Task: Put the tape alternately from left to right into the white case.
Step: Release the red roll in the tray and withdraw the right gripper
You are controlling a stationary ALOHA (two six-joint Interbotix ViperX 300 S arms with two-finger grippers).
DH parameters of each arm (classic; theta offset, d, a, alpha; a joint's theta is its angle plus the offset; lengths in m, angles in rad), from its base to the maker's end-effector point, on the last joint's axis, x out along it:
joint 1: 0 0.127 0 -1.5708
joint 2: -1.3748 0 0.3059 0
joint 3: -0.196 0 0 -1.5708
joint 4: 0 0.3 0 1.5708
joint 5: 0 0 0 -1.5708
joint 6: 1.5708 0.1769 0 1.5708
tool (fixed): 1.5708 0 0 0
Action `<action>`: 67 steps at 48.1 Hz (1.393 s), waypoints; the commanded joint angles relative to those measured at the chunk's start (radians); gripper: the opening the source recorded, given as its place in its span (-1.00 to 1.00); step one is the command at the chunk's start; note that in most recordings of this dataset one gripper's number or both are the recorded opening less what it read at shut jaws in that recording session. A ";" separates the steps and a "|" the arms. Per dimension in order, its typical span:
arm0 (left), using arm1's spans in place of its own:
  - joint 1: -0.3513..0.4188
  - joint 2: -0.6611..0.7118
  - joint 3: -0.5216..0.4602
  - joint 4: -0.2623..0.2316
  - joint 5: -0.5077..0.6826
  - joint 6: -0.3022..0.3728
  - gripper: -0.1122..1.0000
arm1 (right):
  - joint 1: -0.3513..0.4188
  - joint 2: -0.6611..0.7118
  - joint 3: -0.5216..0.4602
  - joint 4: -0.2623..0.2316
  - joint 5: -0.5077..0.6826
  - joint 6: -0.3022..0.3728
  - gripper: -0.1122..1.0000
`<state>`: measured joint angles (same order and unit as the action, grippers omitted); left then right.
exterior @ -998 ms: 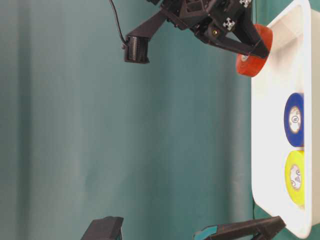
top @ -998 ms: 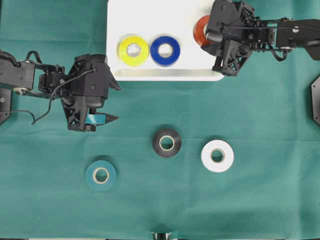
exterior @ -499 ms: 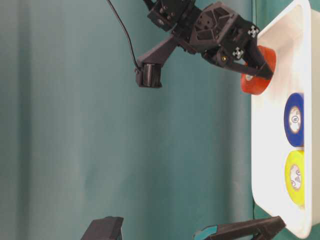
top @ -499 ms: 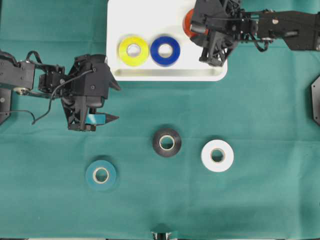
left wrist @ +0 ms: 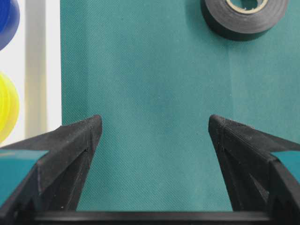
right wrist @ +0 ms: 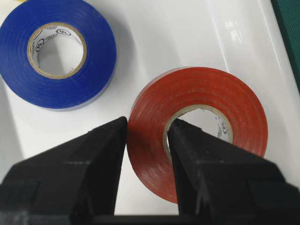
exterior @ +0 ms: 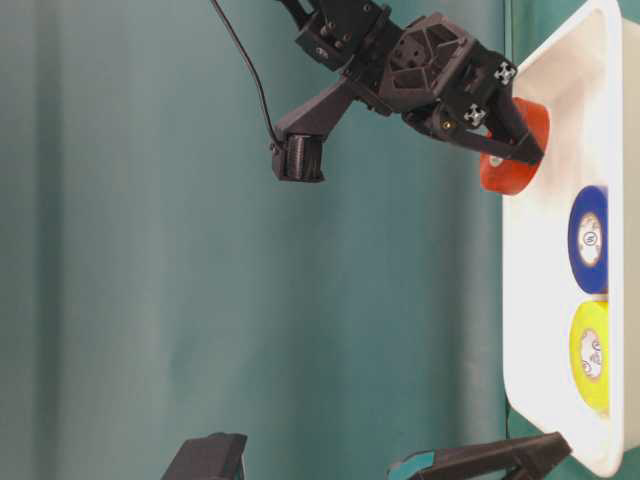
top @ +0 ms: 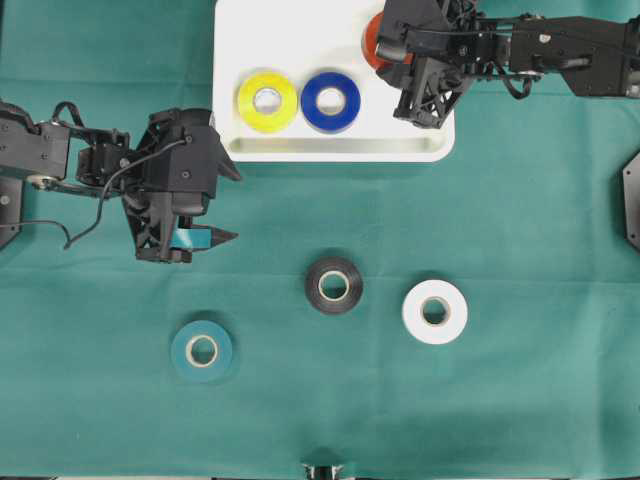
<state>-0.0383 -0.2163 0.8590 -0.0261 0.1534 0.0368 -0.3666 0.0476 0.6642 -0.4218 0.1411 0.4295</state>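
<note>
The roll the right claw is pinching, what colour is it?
Red, with a pale core, pinched by the right gripper. The right wrist view shows it best.

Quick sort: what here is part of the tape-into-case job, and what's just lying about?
Job:
- shallow white plastic case
- yellow tape roll and blue tape roll, in the case
- red tape roll, in right pincer
- black, white, teal rolls on the cloth

Lying about:
- only the green cloth

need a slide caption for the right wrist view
Right gripper pinching the wall of the red tape roll over the white case, beside the blue roll.
</note>
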 commanded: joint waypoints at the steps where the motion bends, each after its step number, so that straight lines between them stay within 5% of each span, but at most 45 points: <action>1: -0.002 -0.011 -0.017 -0.002 -0.006 0.000 1.00 | -0.003 -0.014 -0.018 -0.005 -0.005 0.002 -0.76; 13: -0.003 -0.011 -0.017 -0.002 -0.006 0.000 1.00 | -0.003 -0.012 -0.015 -0.003 -0.003 0.003 -0.68; 27: -0.002 -0.011 -0.017 0.000 -0.006 0.000 1.00 | -0.003 -0.014 -0.012 -0.003 0.000 0.006 0.70; 46: -0.003 -0.011 -0.018 0.000 -0.006 0.000 1.00 | 0.005 -0.031 0.005 -0.003 -0.002 0.006 0.69; 67: -0.002 -0.011 -0.021 0.000 -0.006 0.000 1.00 | 0.097 -0.175 0.112 -0.003 -0.049 0.008 0.69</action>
<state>-0.0383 -0.2163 0.8590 -0.0261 0.1534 0.0353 -0.2853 -0.0813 0.7685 -0.4234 0.1212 0.4357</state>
